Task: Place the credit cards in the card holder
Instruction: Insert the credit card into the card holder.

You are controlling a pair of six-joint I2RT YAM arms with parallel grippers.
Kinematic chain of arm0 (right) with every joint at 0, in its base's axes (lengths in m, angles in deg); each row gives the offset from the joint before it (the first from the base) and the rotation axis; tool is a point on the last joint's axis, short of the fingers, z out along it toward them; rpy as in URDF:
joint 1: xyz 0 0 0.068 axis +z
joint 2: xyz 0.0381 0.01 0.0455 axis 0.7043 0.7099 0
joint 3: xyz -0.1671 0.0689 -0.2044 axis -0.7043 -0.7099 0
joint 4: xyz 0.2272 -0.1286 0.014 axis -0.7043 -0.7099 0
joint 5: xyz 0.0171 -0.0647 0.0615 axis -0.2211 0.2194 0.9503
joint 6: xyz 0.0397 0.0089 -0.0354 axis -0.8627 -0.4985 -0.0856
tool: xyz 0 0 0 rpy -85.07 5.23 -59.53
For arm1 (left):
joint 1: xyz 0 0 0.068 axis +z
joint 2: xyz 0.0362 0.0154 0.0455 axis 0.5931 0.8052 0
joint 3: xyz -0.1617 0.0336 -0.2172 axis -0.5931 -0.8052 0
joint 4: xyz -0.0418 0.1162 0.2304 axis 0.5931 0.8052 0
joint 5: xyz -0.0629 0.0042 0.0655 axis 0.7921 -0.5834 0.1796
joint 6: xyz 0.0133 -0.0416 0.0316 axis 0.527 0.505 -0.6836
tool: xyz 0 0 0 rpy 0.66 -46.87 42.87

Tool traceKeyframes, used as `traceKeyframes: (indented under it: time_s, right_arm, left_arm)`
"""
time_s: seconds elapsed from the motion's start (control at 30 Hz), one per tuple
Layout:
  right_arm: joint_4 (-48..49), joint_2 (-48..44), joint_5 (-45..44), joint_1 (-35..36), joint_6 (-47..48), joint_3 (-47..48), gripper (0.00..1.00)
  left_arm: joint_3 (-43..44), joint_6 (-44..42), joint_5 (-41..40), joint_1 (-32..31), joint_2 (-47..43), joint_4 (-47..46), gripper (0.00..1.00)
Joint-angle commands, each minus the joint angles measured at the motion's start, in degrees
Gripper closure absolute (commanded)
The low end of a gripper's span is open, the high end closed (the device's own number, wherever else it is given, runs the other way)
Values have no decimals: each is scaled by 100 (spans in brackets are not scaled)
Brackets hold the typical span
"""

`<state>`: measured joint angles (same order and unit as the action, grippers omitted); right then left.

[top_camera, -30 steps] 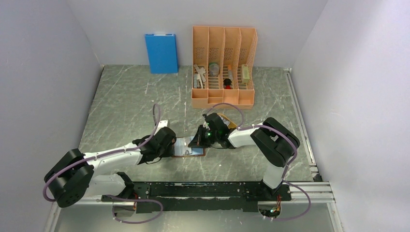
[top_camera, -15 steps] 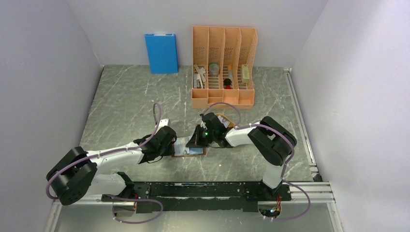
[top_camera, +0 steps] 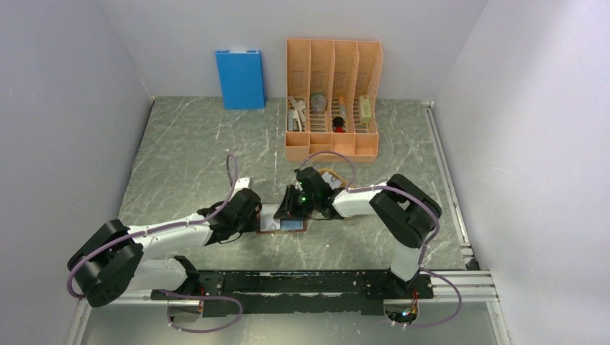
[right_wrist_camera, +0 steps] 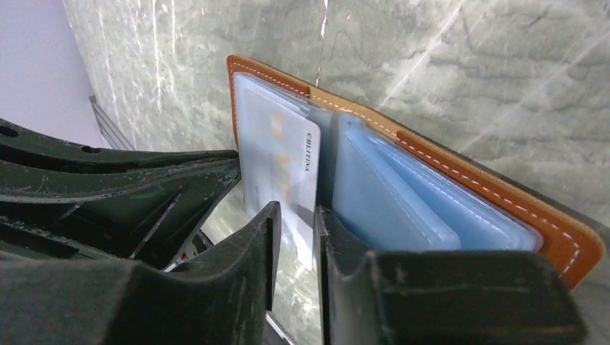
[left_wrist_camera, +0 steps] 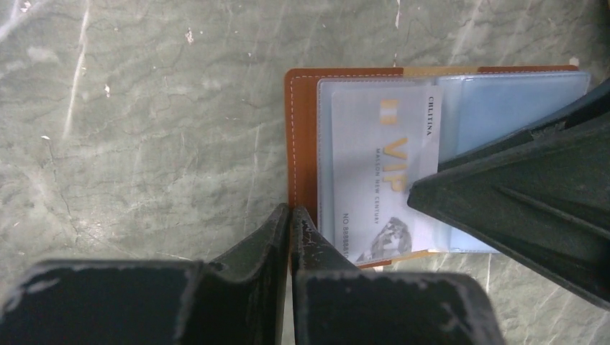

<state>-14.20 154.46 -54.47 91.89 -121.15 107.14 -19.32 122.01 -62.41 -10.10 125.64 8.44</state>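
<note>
The brown card holder point(top_camera: 282, 226) lies open on the table between both arms, its bluish clear sleeves point(right_wrist_camera: 403, 194) up. A pale VIP credit card point(left_wrist_camera: 381, 172) sits partly inside the left sleeve, its edge sticking out toward the spine. My left gripper point(left_wrist_camera: 289, 215) is shut on the holder's brown outer edge point(left_wrist_camera: 302, 144). My right gripper point(right_wrist_camera: 296, 215) stands open a little. The card's free edge point(right_wrist_camera: 288, 165) lies in the gap between its fingers, close to the right finger. From above, the right gripper point(top_camera: 289, 208) hides much of the holder.
A tall orange desk organizer point(top_camera: 333, 100) with small items stands at the back. A blue box point(top_camera: 239, 77) leans on the rear wall to its left. Something orange point(top_camera: 332, 175) shows behind my right wrist. Walls close in on both sides.
My left gripper has closed onto the holder's edge. My right gripper has slid slightly left with the card, and its jaws have come apart.
</note>
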Motion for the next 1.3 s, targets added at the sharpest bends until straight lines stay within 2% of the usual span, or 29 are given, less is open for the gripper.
traceKeyframes:
  time_s: [0.0,0.13,0.23,0.67,1.0,1.1,1.27]
  right_arm:
    - [-549,-209,-311,50,142,-98,68]
    - [-577,-260,-320,44,143,-91,60]
    - [-534,-219,-297,52,155,-74,59]
    - [-398,-51,-91,189,141,164,63]
    - [-567,-51,-111,334,248,339,62]
    - [-954,-334,-434,329,347,337,58]
    - [-1719,-902,-959,333,587,457,43]
  left_arm:
    - [-189,-5,144,24,11,142,91]
    - [-188,-3,161,24,1,116,91]
    - [-191,-6,190,22,2,95,91]
    - [-244,-28,419,17,54,-154,92]
    - [-182,-54,380,21,-59,-42,92]
    - [-127,-36,204,25,-192,183,92]
    - [-72,5,-91,25,-508,549,90]
